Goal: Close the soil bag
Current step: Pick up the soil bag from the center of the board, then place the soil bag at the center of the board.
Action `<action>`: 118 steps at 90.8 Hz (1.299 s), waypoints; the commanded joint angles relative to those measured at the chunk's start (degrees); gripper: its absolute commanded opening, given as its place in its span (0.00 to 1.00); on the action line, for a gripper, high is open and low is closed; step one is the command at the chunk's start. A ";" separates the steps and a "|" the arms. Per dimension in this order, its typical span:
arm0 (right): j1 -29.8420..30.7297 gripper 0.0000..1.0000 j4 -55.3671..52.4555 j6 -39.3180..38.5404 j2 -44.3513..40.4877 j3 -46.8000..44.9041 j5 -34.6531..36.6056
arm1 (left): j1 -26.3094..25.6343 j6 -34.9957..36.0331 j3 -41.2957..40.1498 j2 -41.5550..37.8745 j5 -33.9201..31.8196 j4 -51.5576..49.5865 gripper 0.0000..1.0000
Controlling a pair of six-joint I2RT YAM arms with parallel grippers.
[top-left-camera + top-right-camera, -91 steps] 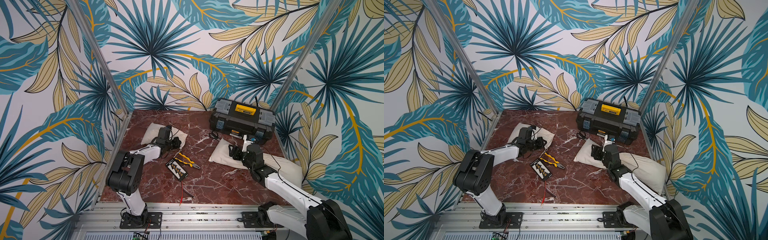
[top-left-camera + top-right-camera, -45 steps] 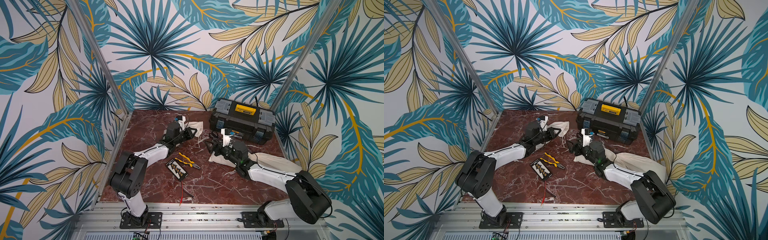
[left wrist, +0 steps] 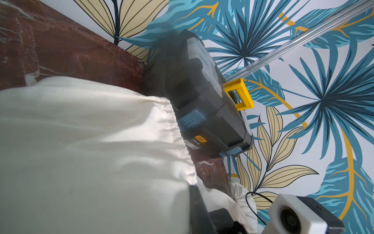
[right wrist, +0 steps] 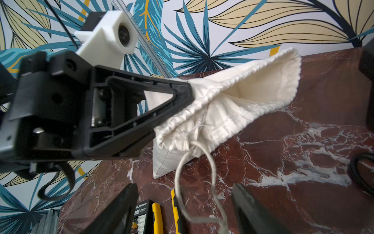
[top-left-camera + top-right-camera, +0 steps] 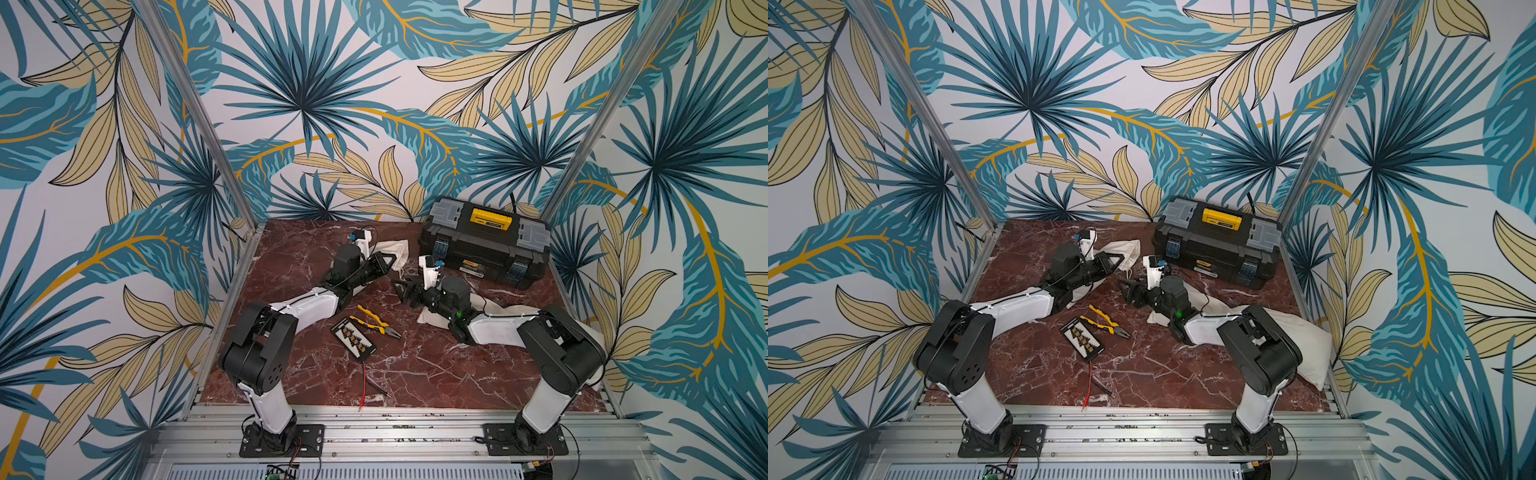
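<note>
Drawstring (image 4: 177,178) hangs from soil bag (image 4: 242,95), clearest in right wrist view

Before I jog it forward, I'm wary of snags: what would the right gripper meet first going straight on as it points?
Probably the drawstring dangling from the soil bag, framed by the open right gripper; depth is unclear.
</note>
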 commanded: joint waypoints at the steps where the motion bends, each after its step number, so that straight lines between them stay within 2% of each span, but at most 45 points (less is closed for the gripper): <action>1: 0.26 0.73 2.95 -2.42 2.67 2.20 -0.14 | -0.20 -0.55 1.87 0.33 1.30 4.88 0.10; 9: 0.17 0.66 2.91 -3.52 4.80 3.76 1.64 | -0.23 -0.97 1.95 0.13 1.11 5.46 0.10; 15: 0.19 0.56 2.75 -4.44 6.07 4.60 2.91 | -0.18 -1.20 2.25 -0.13 0.96 5.71 0.10; 24: 0.07 0.27 2.50 -7.49 5.77 4.04 5.45 | -0.13 -0.95 2.59 -0.64 0.00 5.79 0.10; 27: -0.13 0.14 1.83 -9.00 4.77 3.99 6.11 | -0.05 -0.70 2.67 -0.86 -0.71 5.85 0.10; 32: -0.71 0.00 -1.62 -11.82 2.68 4.59 7.26 | 0.16 -0.17 3.13 -1.44 -2.16 6.03 0.11; 40: -1.52 0.00 -9.62 -18.47 -3.55 7.31 10.80 | 1.02 1.06 4.97 -2.49 -4.08 5.61 0.12; 50: -1.82 0.00 -22.09 -29.34 -9.57 15.65 17.06 | 1.88 2.58 9.13 -3.50 -4.77 5.28 0.13; 60: -2.19 0.00 -32.45 -36.95 -11.82 26.37 22.61 | 1.88 2.32 11.72 -4.06 -5.44 8.47 0.15; 68: -2.14 0.00 -35.62 -40.74 -12.37 30.82 24.90 | 1.33 0.19 10.70 -4.02 -5.29 13.39 0.17; 79: -2.20 0.00 -36.16 -43.24 -12.89 32.98 24.97 | -0.97 -1.39 6.48 -3.22 -3.52 19.66 0.23; 93: -2.17 0.00 -38.61 -43.44 -14.30 31.22 22.98 | -2.95 -3.38 -1.74 -1.47 -1.45 31.84 0.39; 102: -2.16 0.00 -42.01 -43.39 -16.57 28.48 21.15 | -2.53 0.33 -6.75 -2.36 -2.37 34.50 0.49; 111: -2.12 0.00 -44.98 -42.62 -20.12 26.63 21.79 | -2.47 6.10 -6.70 -4.18 2.44 31.99 0.55; 118: -2.07 0.00 -46.33 -41.90 -23.47 25.54 22.33 | -2.82 13.21 -6.58 -6.46 4.14 28.54 0.58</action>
